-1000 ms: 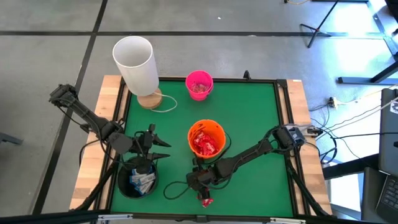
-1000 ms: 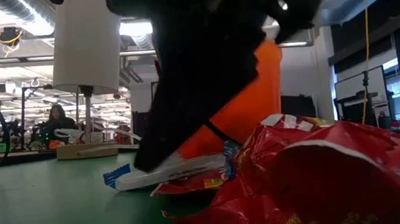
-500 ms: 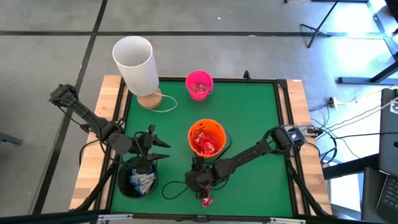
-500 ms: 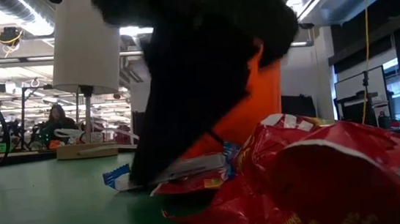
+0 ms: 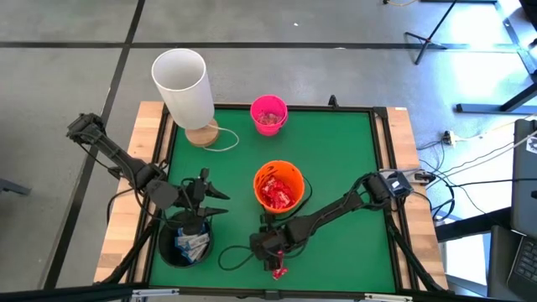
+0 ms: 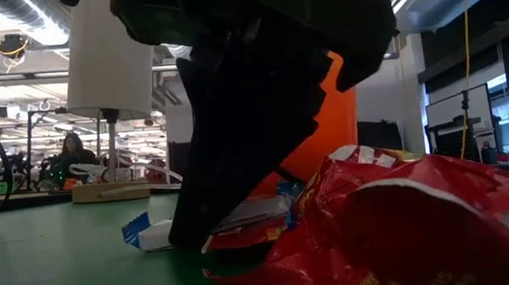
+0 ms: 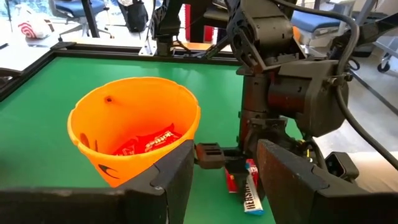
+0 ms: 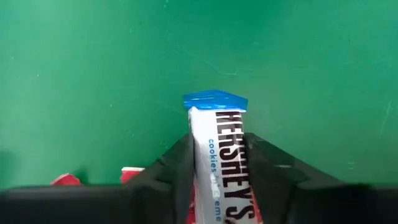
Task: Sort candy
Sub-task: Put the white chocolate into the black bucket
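Glossy white-and-blue bar [image 8: 219, 162], crinkly shiny red packet [image 6: 403, 226], matt green mat [image 5: 336, 159].

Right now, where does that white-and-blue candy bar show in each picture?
High view: not discernible under the right hand.
Low view: white-and-blue bar, left of centre.
Left wrist view: bar beside the orange bucket.
Right wrist view: bar, centre.
Shared landmark: orange bucket.

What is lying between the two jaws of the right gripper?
A white-and-blue bar lies between the jaws of the right gripper, which are not yet closed on it. The right wrist view shows this best.
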Robot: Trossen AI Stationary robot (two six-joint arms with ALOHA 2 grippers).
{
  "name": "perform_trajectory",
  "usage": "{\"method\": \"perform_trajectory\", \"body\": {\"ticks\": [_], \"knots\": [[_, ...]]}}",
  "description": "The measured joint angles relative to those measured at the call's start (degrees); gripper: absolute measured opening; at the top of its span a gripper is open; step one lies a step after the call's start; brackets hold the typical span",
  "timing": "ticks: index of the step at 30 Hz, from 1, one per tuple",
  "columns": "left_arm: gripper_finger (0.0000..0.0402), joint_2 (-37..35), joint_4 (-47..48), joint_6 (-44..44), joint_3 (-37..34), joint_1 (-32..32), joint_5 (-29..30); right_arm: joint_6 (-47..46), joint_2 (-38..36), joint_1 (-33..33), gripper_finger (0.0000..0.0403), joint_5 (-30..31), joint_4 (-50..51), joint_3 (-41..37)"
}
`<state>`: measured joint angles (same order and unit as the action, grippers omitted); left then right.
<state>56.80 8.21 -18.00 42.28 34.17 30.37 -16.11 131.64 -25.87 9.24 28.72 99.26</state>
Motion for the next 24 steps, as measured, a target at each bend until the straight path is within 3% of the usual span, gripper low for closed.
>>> {"method": "perform_trajectory", "body": {"ticks": [6, 16, 24], "knots": [[0.0167, 0.0, 0.0, 0.0, 0.0, 0.0, 0.0, 1.2, 0.3, 0.2, 0.0079, -0.7, 3.0, 4.1], [0.0167, -4.1, -1.3, 0.5, 0.0, 1.7, -3.9, 5.6, 0.3, 0.2, 0.0069, 0.2, 10.9, 18.4], [0.0167, -11.7, -1.2, 4.1, 0.0, 5.9, -2.6, 11.9, 0.1, 1.7, 0.0054, 1.8, 6.7, 25.8]]}}
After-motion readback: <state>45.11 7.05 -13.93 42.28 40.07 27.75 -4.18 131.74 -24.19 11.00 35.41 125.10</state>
